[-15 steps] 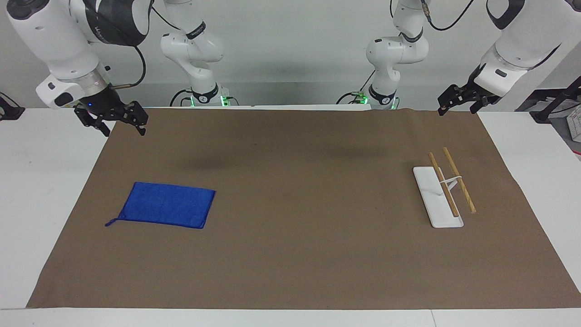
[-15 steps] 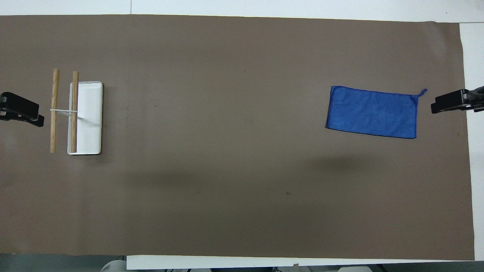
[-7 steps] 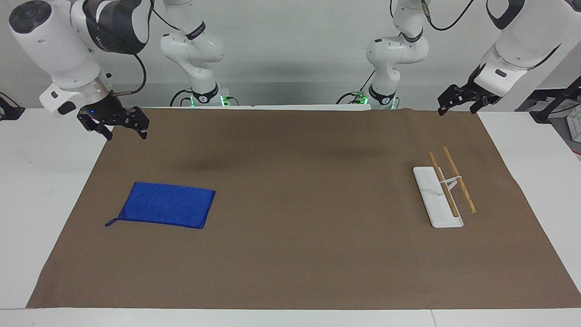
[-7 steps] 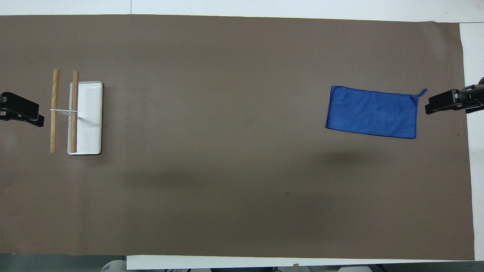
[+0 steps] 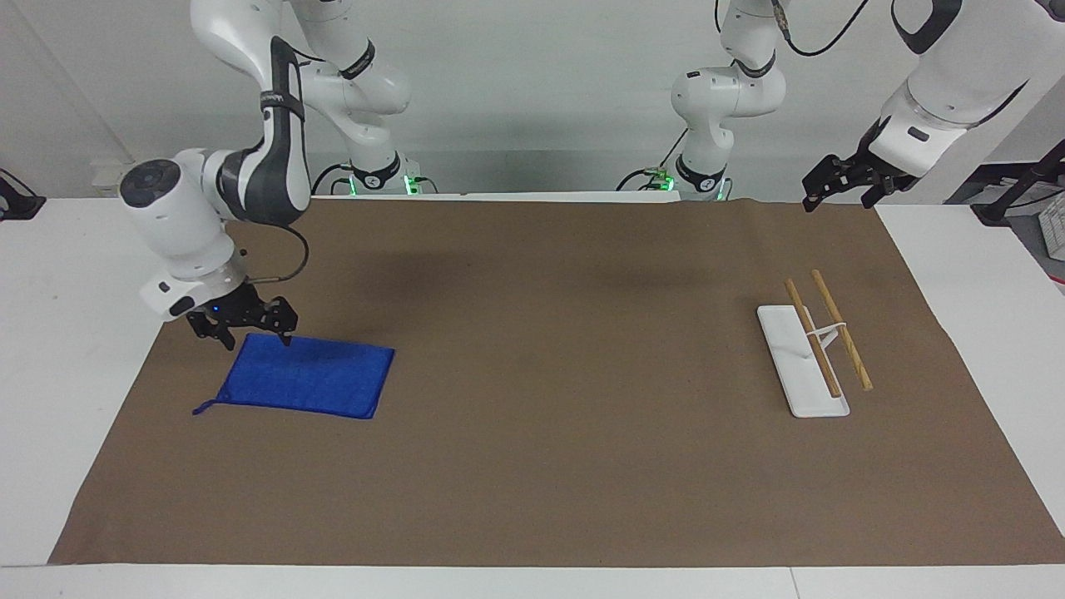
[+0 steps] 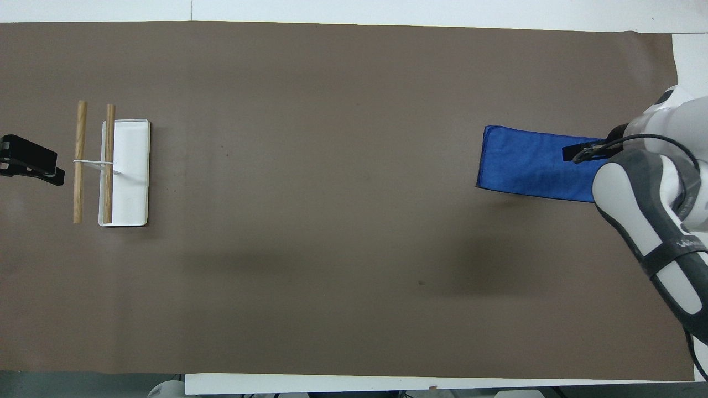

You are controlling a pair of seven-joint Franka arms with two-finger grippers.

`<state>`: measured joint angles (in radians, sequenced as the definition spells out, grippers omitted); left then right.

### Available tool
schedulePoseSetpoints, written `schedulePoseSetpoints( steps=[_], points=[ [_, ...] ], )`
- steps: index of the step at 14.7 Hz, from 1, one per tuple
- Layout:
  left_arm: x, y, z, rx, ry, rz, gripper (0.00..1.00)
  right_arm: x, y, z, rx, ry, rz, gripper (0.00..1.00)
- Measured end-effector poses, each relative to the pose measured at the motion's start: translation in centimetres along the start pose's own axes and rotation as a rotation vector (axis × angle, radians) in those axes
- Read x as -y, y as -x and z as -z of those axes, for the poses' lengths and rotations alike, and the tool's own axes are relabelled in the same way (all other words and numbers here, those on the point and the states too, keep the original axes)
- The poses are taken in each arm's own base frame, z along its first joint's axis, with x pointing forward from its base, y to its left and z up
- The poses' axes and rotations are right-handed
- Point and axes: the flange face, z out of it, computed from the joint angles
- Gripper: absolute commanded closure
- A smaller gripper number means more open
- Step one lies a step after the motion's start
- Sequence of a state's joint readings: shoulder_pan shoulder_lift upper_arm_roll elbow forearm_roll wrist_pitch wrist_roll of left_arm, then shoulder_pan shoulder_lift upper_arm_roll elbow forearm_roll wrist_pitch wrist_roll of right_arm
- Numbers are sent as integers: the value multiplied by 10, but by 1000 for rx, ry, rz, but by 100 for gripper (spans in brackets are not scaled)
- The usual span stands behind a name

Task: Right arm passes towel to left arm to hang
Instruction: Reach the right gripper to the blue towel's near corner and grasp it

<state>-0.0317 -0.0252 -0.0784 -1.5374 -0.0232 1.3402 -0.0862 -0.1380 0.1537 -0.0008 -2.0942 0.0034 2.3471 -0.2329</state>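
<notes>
The blue towel [image 5: 308, 376] lies flat on the brown mat toward the right arm's end of the table, its loop string [image 5: 204, 408] at the corner farthest from the robots. My right gripper [image 5: 256, 337], marked by its blue light, hangs open low over the towel's loop end; whether it touches the cloth I cannot tell. From overhead the right arm [image 6: 647, 188] covers one end of the towel [image 6: 531, 166], and only a black fingertip [image 6: 575, 152] shows. My left gripper [image 5: 836, 195] waits open and empty, raised over the mat's edge at its own end.
A rack with a white base [image 5: 786, 349] and two wooden rods [image 5: 842, 331] stands on the mat toward the left arm's end. The brown mat [image 5: 541, 433] covers most of the white table [image 5: 75, 333]. The left gripper [image 6: 30, 161] shows beside the rack from overhead.
The right arm has swung down from high over the mat's edge to low over the towel's loop end, gripper still open. The left arm, the towel and the rack have not moved.
</notes>
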Motion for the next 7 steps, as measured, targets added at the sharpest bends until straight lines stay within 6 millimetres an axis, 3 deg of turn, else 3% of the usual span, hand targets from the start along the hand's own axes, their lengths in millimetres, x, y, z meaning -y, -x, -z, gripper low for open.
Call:
schedulePoseSetpoints(
  steps=[2,7],
  points=[
    [0,0,0,0,0,0,0,2,6,-19,13,-3,29,3],
    [0,0,0,0,0,0,0,1,4,-41,6,-2,57,5]
  ],
)
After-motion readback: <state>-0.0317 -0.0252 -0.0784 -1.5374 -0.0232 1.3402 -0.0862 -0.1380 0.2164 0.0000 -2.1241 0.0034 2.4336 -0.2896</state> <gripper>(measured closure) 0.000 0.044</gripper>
